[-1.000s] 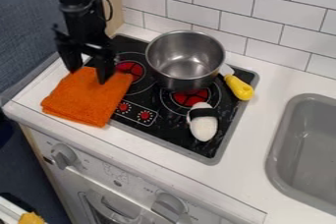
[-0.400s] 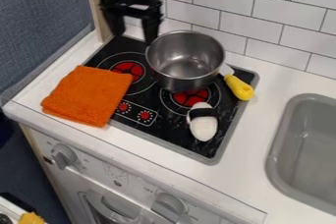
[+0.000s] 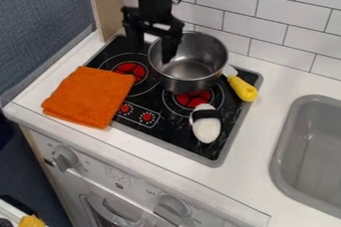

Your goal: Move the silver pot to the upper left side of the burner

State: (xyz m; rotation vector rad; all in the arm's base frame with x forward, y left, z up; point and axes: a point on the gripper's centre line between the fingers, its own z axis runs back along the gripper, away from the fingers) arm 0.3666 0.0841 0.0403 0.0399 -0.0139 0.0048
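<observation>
My claw (image 3: 153, 53) hangs with its fingers apart at ten o'clock on the silver pot (image 3: 199, 69). The pot sits toward twelve o'clock on the stove top (image 3: 168, 134); an orange cloth (image 3: 89, 97) lies at nine.

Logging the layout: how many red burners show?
2: the left burner, beside the silver pot, and the right burner, partly covered by it. The pot may hide more.
</observation>
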